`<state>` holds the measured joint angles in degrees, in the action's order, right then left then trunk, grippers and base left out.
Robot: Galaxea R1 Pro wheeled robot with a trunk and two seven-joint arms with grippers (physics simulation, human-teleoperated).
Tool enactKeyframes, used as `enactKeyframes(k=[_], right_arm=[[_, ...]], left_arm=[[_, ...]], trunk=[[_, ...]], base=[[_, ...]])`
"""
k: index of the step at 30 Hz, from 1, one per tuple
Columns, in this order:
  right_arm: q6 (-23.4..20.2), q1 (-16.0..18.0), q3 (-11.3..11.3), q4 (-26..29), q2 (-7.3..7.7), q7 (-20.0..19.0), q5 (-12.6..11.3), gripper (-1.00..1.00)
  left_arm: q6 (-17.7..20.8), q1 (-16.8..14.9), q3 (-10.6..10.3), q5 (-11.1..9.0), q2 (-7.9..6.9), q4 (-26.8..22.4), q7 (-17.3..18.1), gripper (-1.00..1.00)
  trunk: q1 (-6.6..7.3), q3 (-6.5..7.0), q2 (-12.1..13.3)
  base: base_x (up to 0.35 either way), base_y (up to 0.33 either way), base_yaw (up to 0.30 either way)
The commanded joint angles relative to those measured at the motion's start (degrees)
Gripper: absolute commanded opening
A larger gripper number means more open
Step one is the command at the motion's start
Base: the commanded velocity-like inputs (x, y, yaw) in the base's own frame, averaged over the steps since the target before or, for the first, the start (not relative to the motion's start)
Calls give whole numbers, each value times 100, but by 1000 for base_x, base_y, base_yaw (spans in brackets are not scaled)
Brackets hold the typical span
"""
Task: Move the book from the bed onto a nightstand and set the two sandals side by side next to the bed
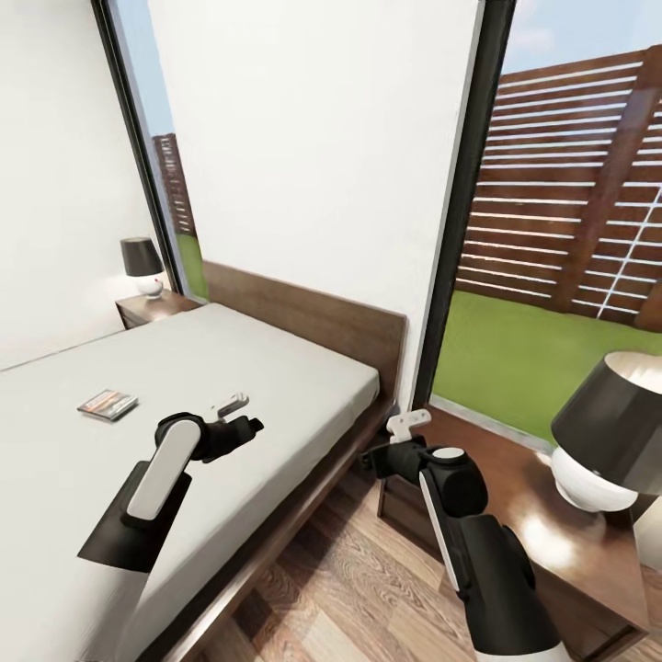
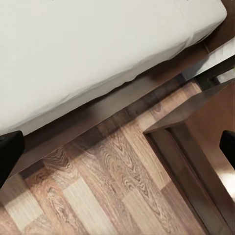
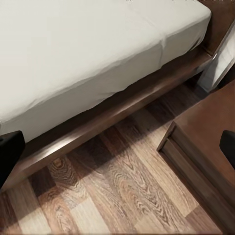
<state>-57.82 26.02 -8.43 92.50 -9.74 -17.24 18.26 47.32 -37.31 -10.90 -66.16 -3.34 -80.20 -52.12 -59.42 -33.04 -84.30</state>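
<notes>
One book [image 1: 108, 404] lies on bed [image 1: 276, 368]; both hands empty.

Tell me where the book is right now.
In the head view the book lies flat on the bed, on the mattress toward the left, just beyond the left gripper, untouched.

White walls [image 1: 313, 138], wood-plank floor [image 1: 349, 588], 2 black-framed windows [image 1: 478, 184] showing lawn [image 1: 506, 359] and slatted fence [image 1: 570, 211]; 2 black-shaded lamps [image 1: 607, 432].

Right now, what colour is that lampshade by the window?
Glossy black lampshade, on a white base; head view shows it best.
</notes>
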Motion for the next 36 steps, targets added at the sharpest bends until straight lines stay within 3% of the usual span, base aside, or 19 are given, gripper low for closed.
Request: enactKeyframes(k=[1,11,27,36], right_arm=[[-60,4,0,6,9,-63,42,100],[-218,-22,-54,4,58,-85,-422,100],[-218,-11,-35,5,83,-95,-536,100],[-218,-33,-107,5,93,-101,-516,100]], left_arm=[[0,-12,-12,-53,-6,15,-56,100],[2,-107,-6,-55,-9,51,-57,100],[44,-333,57,-288,-7,-53,-47,100],[52,-344,52,-313,7,-146,-65,100]], trunk=[[23,12,38],[242,192,439],[594,479,1081],[791,641,1442]], base=[[0,0,0],[0,0,0],[0,0,0],[0,0,0]])
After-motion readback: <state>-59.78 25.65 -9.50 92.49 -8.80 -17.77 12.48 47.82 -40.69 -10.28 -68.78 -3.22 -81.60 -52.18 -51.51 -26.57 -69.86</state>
